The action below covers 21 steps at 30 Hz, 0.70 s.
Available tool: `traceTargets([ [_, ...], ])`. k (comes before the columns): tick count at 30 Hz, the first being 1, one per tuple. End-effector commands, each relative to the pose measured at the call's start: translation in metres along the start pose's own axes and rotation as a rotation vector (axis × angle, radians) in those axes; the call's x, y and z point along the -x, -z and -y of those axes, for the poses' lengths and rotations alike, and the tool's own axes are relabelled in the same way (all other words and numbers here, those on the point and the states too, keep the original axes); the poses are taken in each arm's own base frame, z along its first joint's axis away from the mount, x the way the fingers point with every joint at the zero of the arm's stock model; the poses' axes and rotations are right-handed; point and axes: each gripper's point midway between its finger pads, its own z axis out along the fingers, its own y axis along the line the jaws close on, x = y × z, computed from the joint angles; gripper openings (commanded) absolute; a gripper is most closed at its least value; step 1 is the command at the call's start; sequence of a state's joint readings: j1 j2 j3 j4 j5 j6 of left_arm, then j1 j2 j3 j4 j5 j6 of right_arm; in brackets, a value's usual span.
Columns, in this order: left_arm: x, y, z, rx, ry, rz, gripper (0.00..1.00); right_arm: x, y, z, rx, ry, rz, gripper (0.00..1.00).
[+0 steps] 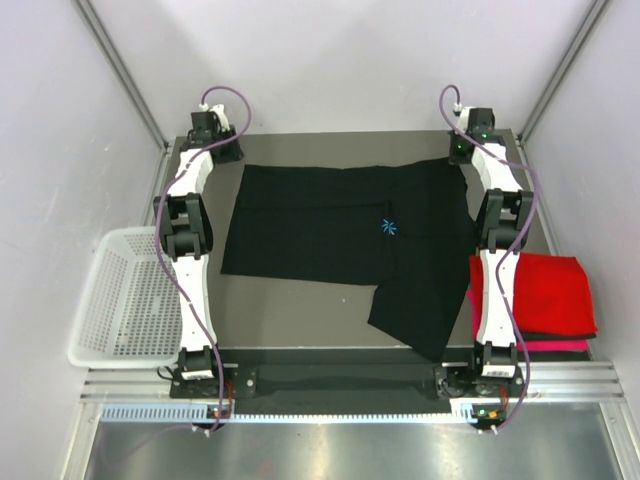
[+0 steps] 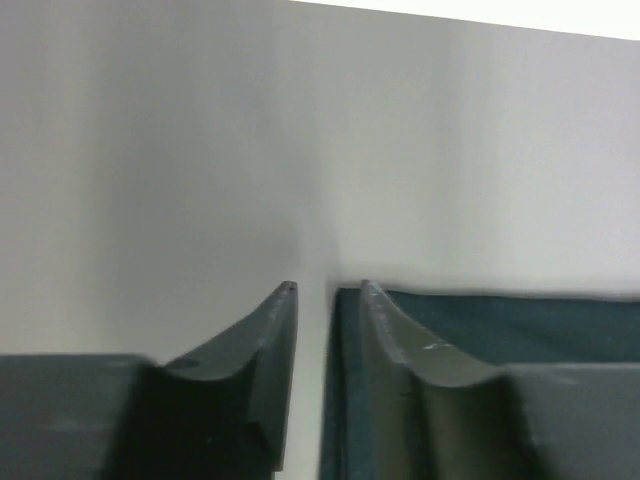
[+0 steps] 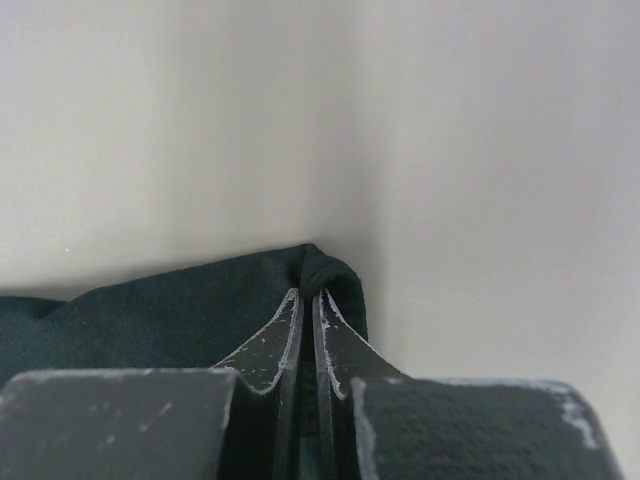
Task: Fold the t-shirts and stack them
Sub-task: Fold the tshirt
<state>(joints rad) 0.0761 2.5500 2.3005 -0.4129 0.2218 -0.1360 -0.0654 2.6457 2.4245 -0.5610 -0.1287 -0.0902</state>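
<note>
Black shirt (image 1: 310, 225) spread across table (image 1: 300, 320) middle, right gripper (image 3: 307, 293) at table's far right clamped on its corner, left gripper (image 2: 327, 285) at far left slightly parted beside the hem; close left on cloth first, then lift both corners level and together

I'm finding bare table (image 1: 290, 315) mostly along the near-left strip. Black t-shirt (image 1: 310, 225) is covering the middle, red t-shirt (image 1: 550, 285) is blocking near right, white basket (image 1: 118, 300) is crowding the left edge, back wall (image 1: 340, 70) is hemming me in on the far side.
</note>
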Motion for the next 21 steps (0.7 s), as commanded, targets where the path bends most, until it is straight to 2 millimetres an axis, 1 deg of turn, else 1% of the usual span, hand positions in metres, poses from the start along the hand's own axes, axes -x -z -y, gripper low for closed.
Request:
traceTargets([
  [1,0.01,0.006,0.02,-0.092,-0.012,0.024,0.44,0.024,0.001,-0.013,0.015,0.033,0.07,0.0],
  [2,0.007,0.005,0.023,-0.108,-0.005,0.014,0.46,0.024,0.001,-0.013,0.017,0.033,0.067,0.0],
  [3,0.005,0.005,0.031,-0.138,0.006,0.005,0.47,0.023,0.002,-0.013,0.017,0.032,0.065,0.0],
  [5,-0.003,0.003,0.031,-0.127,0.01,-0.02,0.49,0.024,0.003,-0.013,0.017,0.034,0.067,0.0],
  [9,-0.017,-0.003,0.026,-0.051,-0.071,-0.046,0.49,0.027,0.007,-0.015,0.024,0.032,0.073,0.0],
  [10,-0.021,-0.005,0.024,-0.04,-0.074,-0.055,0.49,0.028,0.007,-0.015,0.026,0.029,0.074,0.0],
  [13,-0.029,-0.009,0.025,-0.041,-0.075,-0.076,0.49,0.027,0.008,-0.017,0.032,0.027,0.07,0.0],
  [14,-0.031,-0.009,0.022,-0.022,-0.079,-0.08,0.49,0.027,0.009,-0.017,0.032,0.026,0.071,0.0],
  [15,-0.034,-0.011,0.024,-0.016,-0.091,-0.089,0.48,0.026,0.008,-0.017,0.032,0.027,0.068,0.0],
  [18,-0.042,-0.014,0.021,0.02,-0.121,-0.105,0.48,0.027,0.009,-0.017,0.034,0.027,0.068,0.0],
  [21,-0.044,-0.015,0.01,0.089,-0.157,-0.108,0.47,0.025,0.008,-0.018,0.041,0.022,0.062,0.0],
])
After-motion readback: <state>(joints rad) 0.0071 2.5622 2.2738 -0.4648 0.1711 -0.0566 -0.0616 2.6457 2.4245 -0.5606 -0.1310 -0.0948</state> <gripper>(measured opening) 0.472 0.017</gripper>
